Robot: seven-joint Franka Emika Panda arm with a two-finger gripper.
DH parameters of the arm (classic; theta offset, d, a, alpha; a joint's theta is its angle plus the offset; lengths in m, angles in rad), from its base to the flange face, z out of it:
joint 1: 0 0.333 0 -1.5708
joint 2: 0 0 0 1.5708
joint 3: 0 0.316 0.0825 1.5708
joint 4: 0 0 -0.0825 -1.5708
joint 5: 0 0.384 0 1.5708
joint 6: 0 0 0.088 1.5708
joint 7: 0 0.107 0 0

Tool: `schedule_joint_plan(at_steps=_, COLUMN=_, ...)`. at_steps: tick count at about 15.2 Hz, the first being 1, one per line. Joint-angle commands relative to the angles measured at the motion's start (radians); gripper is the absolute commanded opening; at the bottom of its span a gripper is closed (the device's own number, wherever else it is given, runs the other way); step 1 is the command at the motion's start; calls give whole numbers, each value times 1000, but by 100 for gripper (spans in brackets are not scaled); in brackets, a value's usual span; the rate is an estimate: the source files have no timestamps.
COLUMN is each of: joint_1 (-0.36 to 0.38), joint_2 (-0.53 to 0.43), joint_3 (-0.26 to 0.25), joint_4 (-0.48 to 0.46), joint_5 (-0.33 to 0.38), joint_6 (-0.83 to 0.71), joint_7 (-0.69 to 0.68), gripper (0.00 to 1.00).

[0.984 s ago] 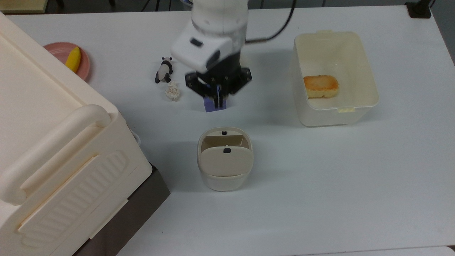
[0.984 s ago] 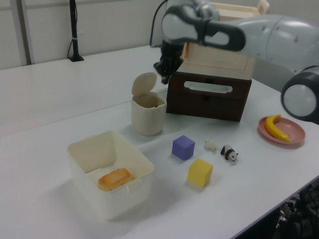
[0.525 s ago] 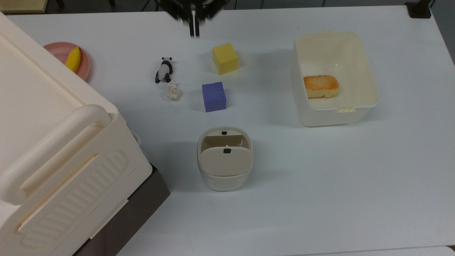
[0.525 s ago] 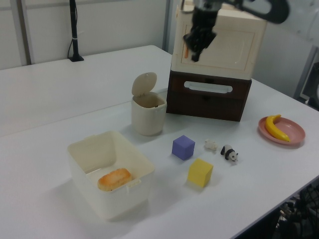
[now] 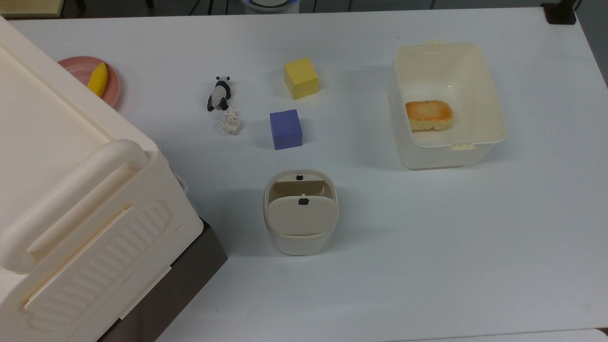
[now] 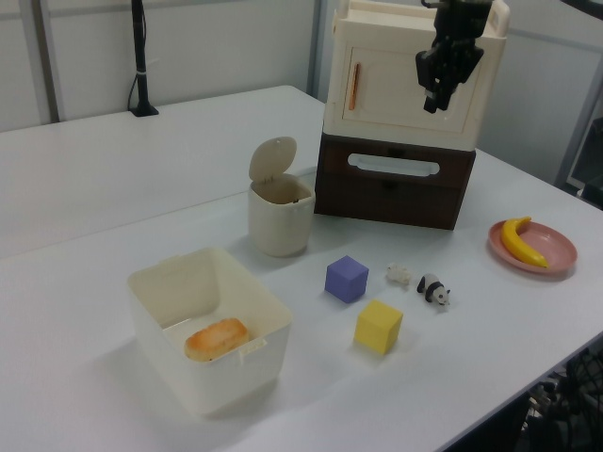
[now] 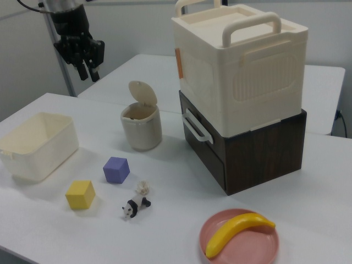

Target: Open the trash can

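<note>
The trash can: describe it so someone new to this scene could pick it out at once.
Start at the big cream box stacked on a dark brown drawer unit. Just off the right view's left of that stack stands the trash can, a small rounded cream bin. Unlike the wider lidless tub, its hinged lid stands raised.

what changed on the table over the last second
The gripper rose from well above the purple cube, beside the small cream trash can, and pulled away, holding nothing; in the left view it now hangs high before the big cream box. The trash can's lid stayed raised, and nothing else moved.
</note>
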Motion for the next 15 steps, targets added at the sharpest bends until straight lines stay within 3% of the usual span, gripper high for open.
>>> schedule_joint_plan(at_steps=1, joint_1=12, joint_2=-20, joint_3=-3, joint_4=-40, joint_5=-12, joint_6=-5, joint_7=-12, gripper=100)
schedule_joint_plan(at_steps=9, joint_1=24, joint_2=13, joint_3=34, joint_4=-65, joint_5=-63, joint_6=33, joint_7=146, gripper=100)
schedule_joint_plan(at_steps=15, joint_1=-11, joint_2=29, joint_3=13, joint_4=-76, joint_5=-74, joint_6=70, joint_7=177, gripper=100)
